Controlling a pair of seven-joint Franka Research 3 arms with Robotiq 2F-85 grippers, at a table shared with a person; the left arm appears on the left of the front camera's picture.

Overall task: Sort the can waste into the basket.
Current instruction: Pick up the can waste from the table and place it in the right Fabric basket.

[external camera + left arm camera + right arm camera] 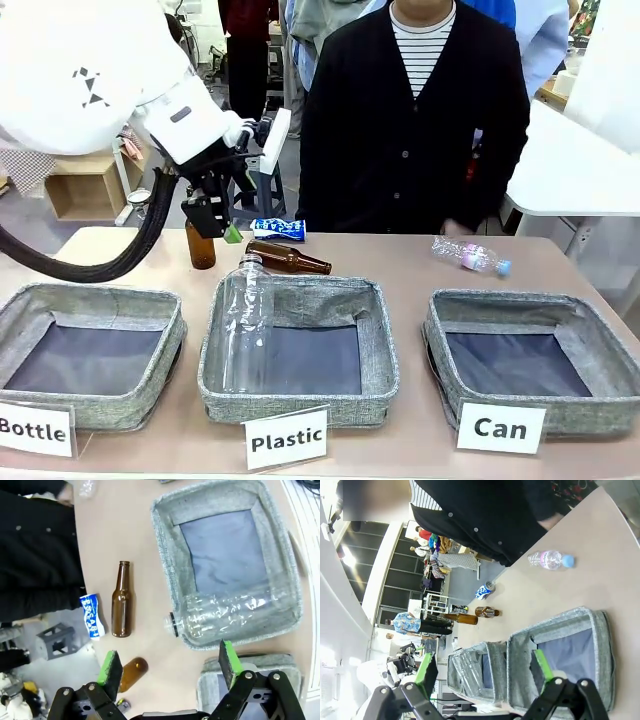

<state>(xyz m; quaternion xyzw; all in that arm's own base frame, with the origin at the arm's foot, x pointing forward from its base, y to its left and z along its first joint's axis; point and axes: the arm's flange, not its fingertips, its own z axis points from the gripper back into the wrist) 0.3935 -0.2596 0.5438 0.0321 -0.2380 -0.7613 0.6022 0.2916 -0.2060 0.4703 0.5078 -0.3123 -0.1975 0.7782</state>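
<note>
Blue can (278,229): crushed thin metal, creased, with white lettering; it lies at the far edge of the surface (400,270), just in front of the person and well apart from its basket.
Can basket (500,298): grey woven fabric with soft rectangular walls and a dark flat base; it sits at the robot's right end of the row, behind a white sign (500,427), with nothing in it.
Progress: judged not begun. No can is sorted, so the pick-up, the carry across and the drop are all left.
Left claw (218,228): spread wide and pinching nothing, hanging near the blue can beside an upright brown bottle (200,246).
Right claw (485,669): spread, nothing between its green pads, above the baskets.
Neighbours: a lying brown bottle (288,260) of smooth glass; a clear plastic bottle (245,320), ribbed, leaning in the Plastic basket (385,355); a small plastic bottle (470,256) on its side.
</note>
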